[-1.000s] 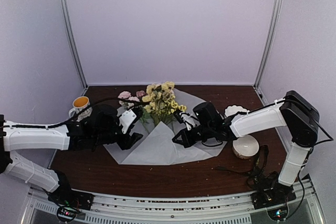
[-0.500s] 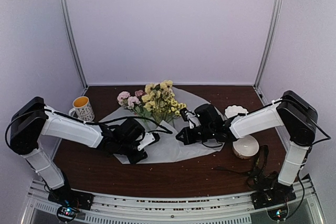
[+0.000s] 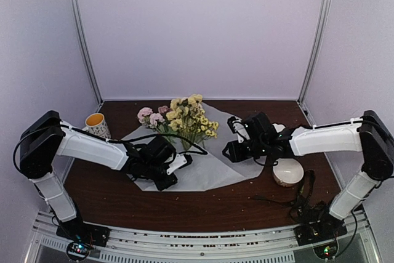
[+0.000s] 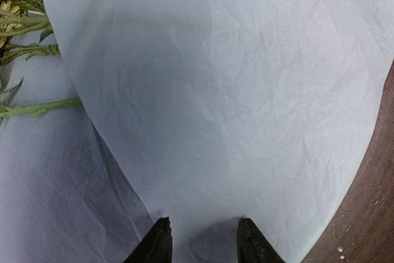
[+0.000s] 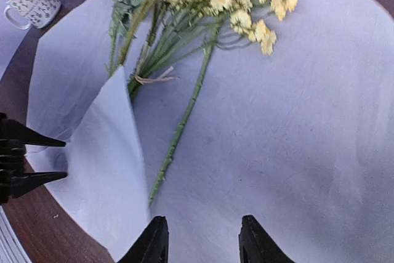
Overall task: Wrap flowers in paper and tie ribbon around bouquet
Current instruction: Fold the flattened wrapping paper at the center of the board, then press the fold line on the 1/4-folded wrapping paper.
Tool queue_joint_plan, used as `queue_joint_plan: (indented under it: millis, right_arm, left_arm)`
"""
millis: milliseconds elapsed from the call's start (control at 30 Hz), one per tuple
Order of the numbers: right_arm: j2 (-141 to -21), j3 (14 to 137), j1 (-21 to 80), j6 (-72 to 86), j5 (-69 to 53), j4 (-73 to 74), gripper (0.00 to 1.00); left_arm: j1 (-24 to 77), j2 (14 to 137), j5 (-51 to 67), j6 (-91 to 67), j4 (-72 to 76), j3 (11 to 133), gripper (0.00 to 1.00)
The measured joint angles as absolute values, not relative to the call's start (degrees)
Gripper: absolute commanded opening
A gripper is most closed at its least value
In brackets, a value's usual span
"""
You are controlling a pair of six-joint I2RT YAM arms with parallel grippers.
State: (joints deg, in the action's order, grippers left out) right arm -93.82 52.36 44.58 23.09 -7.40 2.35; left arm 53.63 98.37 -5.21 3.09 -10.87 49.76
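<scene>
- The flowers (image 3: 184, 118) lie on the paper (image 3: 212, 170) at the middle of the surface (image 3: 246, 204), blooms toward the far side and thin green stems running back toward me.
- From the right wrist I see yellow blooms on the right of the bunch, pink ones at the left edge, and a pale tie (image 5: 154, 79) around the stems.
- The paper is spread flat under them, except for its near-left part, where a flap (image 5: 104, 152) is folded up and over toward the stems.
- The left fingers (image 4: 159, 244) stand apart at the near edge of that flap. I cannot tell whether the paper's edge sits between them.
- The right fingers (image 5: 154, 241) are also apart, low over flat paper to the right of the stems, with nothing clamped.
- A speckled mug (image 3: 96, 125) stands at the far left, off the paper.
- A white bowl (image 3: 287, 172) sits just beside the paper's right edge, below the right arm.
</scene>
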Motion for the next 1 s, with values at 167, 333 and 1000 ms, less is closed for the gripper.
queue_joint_plan:
  millis: [167,333,1000]
  right_arm:
    - [-86.7,53.8,46.9,17.6,-11.3,6.8,0.32]
    - [-89.6,49.2,49.3,21.4,-24.3,1.3,0.25]
    - [-84.8,35.7,45.8,33.4,-10.0,8.4,0.24]
  left_arm:
    - [53.6,98.4,-4.9,1.5,-11.1,49.8,0.38]
    - [53.6,98.2,-4.9,-1.7,-10.5,49.1,0.38]
    - [53.7,95.7,-3.6,-9.9,-6.9,44.6,0.37]
